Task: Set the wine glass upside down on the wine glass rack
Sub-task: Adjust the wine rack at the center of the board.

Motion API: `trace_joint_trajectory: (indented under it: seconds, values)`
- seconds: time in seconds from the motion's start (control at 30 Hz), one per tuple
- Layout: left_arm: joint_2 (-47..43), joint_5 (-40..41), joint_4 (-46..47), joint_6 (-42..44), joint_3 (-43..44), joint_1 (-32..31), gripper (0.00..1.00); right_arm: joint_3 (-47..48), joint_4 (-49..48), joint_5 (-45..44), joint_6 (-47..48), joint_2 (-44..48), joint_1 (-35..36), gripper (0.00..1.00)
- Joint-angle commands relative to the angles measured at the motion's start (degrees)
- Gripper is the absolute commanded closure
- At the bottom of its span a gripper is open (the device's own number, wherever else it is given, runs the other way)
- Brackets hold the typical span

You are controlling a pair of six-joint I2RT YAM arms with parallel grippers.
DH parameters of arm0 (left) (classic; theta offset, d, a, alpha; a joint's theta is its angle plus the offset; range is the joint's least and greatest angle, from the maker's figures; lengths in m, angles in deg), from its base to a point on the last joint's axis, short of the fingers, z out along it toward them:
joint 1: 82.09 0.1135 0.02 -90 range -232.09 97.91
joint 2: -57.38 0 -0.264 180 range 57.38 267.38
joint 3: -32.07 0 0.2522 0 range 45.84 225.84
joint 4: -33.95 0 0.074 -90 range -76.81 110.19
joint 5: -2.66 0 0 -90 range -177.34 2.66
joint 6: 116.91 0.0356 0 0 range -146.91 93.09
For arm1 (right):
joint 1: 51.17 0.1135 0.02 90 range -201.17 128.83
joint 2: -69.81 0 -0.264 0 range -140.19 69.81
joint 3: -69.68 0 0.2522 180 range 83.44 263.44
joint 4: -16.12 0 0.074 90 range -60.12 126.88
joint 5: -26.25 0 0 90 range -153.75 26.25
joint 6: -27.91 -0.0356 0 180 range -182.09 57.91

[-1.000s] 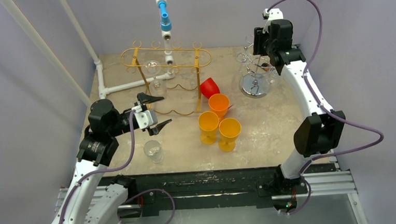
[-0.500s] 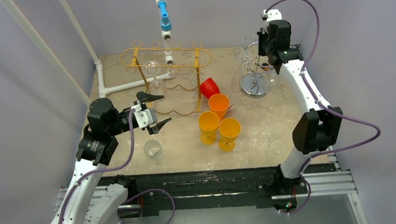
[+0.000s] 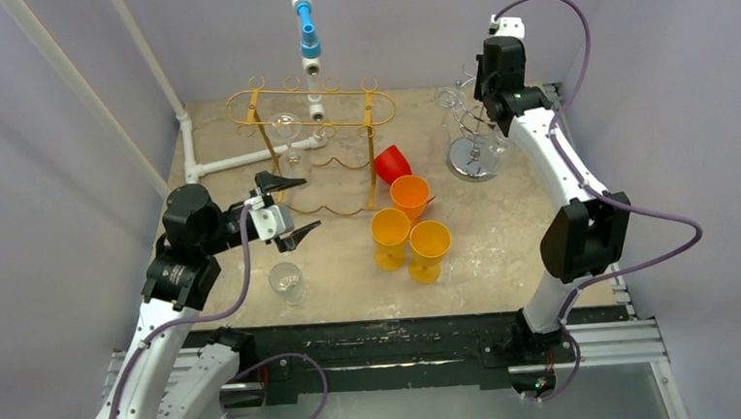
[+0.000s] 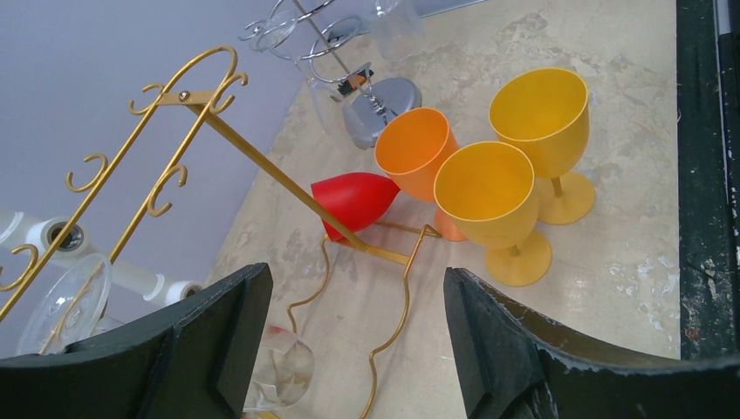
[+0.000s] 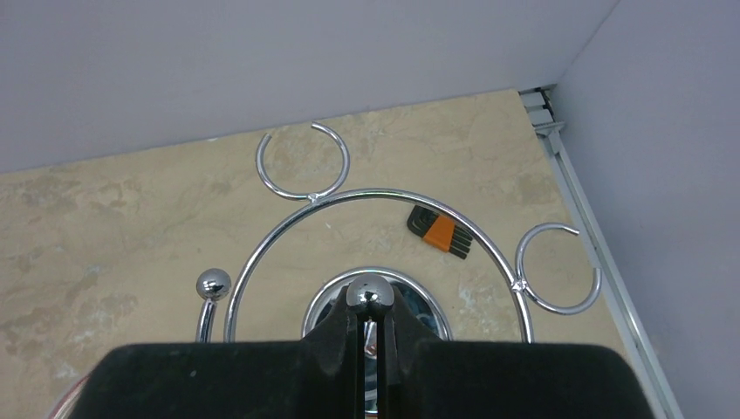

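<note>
1. The glass [image 3: 286, 281] is clear and upright on the table [image 3: 514, 240] near the front edge, just beside the left arm and touching nothing. It is not flipped and not on a rack. It is likely the target, but that's not certain: four coloured goblets [image 3: 389, 233] sit mid-table, the red one tipped.
2. Left claw [image 3: 306, 206] has its jaws wide and empty. It hovers between the glass and the gold rack [image 3: 370, 156], aimed toward the rack and goblets, not down at the glass.
3. The gold rack carries one hung glass [image 3: 293, 161] on its left part, foot up and bowl down. The slots to the right look free.
4. Right claw [image 5: 368, 316] is pinched closed over the chrome rack [image 3: 477, 159] at back right, tips right at its top knob [image 5: 369, 294]. It grips the rack there.
5. My read of the step: pick-up not begun. The left claw is nearest, so it should take it.
6. To do it well:
   - Drop over the stem or low on the bowl, with a jaw on each side before closing.
   - Clear glass is slick and tippy, so close gently and lift straight.
   - Invert by rolling the wrist well above the table, away from the goblets.
   - Feed the foot into a free gold slot from its open end, stem in the gap, clear of the hung glass.
   - Release only once the foot rests on both rails.
7. Risks: bumping the hung glass, or catching the rack's lower wire on approach.
</note>
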Motion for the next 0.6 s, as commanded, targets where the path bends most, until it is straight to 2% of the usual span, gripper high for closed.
trace_joint_trajectory:
  seconds: [0.0, 0.33, 0.57]
  values:
    - [-1.4, -0.26, -0.29, 0.13, 1.89, 0.21, 0.23, 3.77, -3.01, -7.39, -6.35, 0.86, 0.48, 1.0]
    - [-1.74, -0.42, -0.34, 0.51, 1.87, 0.21, 0.23, 8.42, -0.06, -16.58, -10.18, -2.16, 3.87, 1.0]
    - [-2.47, -0.26, -0.94, 1.29, 1.57, 0.21, 0.23, 12.87, 1.67, -15.77, -13.0, -5.94, 3.95, 1.0]
